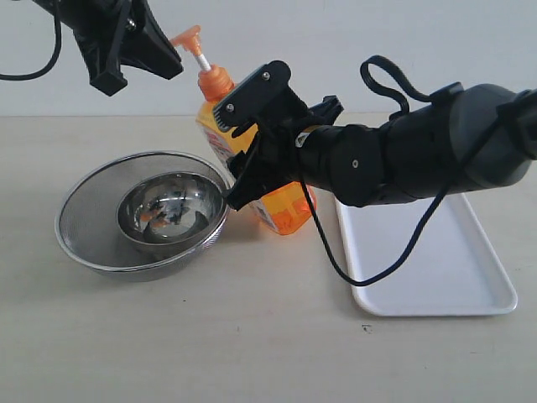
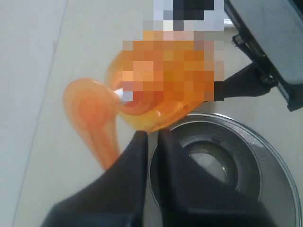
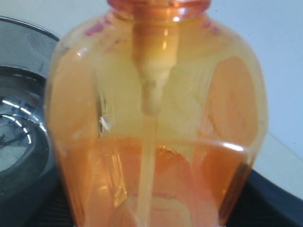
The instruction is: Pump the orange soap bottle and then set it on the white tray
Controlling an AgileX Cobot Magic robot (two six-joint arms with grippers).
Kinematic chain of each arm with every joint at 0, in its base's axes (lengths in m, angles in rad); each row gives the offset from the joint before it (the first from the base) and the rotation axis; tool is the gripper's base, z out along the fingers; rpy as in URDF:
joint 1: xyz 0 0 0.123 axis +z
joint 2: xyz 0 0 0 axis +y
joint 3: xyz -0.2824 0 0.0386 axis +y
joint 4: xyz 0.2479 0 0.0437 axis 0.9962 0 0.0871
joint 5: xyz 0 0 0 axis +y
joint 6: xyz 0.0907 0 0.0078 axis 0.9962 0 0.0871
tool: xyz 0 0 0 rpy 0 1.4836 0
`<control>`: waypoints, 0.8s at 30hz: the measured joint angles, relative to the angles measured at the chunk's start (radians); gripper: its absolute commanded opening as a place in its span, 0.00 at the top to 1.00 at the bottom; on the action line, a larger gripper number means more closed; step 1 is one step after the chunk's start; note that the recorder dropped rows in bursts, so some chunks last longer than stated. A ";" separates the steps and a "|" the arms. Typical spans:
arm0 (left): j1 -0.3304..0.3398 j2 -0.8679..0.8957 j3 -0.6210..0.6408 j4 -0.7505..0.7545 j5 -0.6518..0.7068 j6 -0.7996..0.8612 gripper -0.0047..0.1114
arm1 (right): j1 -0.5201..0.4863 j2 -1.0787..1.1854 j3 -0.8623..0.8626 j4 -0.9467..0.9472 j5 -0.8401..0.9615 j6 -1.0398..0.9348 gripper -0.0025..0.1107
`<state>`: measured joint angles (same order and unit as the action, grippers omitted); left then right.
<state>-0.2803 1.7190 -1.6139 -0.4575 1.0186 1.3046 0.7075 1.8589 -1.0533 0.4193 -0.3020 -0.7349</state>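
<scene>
Orange soap bottle (image 1: 285, 210) is gripped around its labelled body by the right hand (image 1: 233, 151), whose two black fingers close on it from above and below at the centre of the exterior frame. The right wrist view shows mostly translucent orange plastic and the dip tube, with the steel bowl at the left. The bottle leans with its top toward the upper left and its base low by the bench (image 1: 252, 353); whether the base touches I cannot tell. The left hand (image 2: 152, 137) hangs in the upper left, fingers pinched almost together on nothing, just beside the pump head (image 1: 186, 37) and apparently not on it. The white stem (image 1: 201, 61) shows bare, so the pump looks unpressed.

Pressing well, I judge, means setting the closed fingertips flat on the pump head and pushing along the tilted stem rather than straight down, or they may slide off. The right hand should brace against that push. The spout points left, above the steel bowl (image 1: 168, 210) in its mesh strainer (image 1: 84, 220), which should catch the soap. The white tray (image 1: 436, 277) lies at the lower right, partly hidden by the right arm, without the bottle on it.
</scene>
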 measured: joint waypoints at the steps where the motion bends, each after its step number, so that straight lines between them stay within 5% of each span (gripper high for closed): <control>1: 0.000 0.000 0.000 0.005 0.002 -0.002 0.92 | 0.000 0.000 0.000 0.000 0.000 0.000 0.98; 7: 0.000 0.000 0.000 0.004 0.028 -0.004 0.92 | 0.000 0.000 0.000 0.000 0.000 0.000 0.98; 14: 0.000 -0.072 0.000 -0.178 0.065 0.093 0.92 | 0.000 0.000 0.000 0.002 0.000 0.000 0.98; 24: 0.000 -0.141 -0.001 -0.185 -0.181 0.100 0.92 | 0.000 0.000 0.000 0.002 0.000 -0.011 0.98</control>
<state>-0.2803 1.5776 -1.6146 -0.6430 0.8375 1.4043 0.7075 1.8589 -1.0533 0.4211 -0.3020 -0.7455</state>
